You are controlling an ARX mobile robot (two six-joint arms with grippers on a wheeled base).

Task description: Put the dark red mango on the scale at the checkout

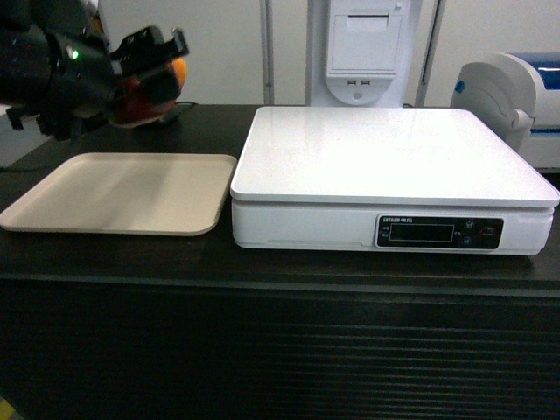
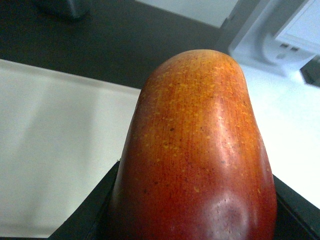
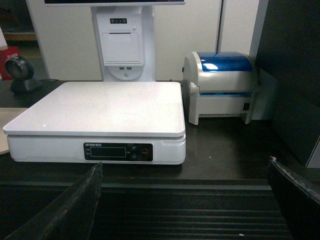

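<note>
1. My left pincer [image 1: 144,74] grips the dark red mango [image 2: 195,160], raised above the counter's [image 1: 262,267] far left, seemingly over the tray [image 1: 114,194].
2. The scale [image 1: 385,157] sits right of it.
3. My right pincer [image 3: 185,200] hangs spread apart.

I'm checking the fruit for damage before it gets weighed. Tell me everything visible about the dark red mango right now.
The oval dark red mango has glossy skin, deep red low down fading to orange with fine yellow speckles at its rounded tip, and one shallow dimple. No sticker shows. It is clamped in the left end effector, raised above the beige tray, left of the white scale.
</note>
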